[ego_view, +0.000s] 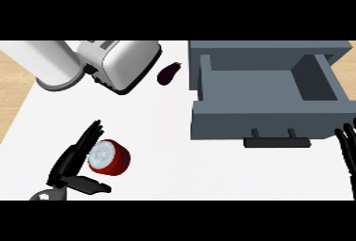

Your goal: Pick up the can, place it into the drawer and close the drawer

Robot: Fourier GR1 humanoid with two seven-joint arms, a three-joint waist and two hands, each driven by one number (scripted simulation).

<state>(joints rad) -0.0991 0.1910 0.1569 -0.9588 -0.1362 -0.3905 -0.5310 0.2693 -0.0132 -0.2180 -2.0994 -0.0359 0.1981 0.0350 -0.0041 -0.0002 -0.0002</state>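
Observation:
A red can with a silver top stands upright on the white counter at the lower left. My left hand sits just left of it, open. Its straight fingers run along the can's left side and the thumb points right just below the can. The grey drawer stands pulled open at the upper right, its inside bare, with a dark handle on its front. My right hand rests open at the right edge, fingers up, beside the drawer's front corner.
A silver toaster and a white cylinder stand at the back left. A dark purple eggplant lies between the toaster and the drawer. Wooden floor shows past the counter's left edge.

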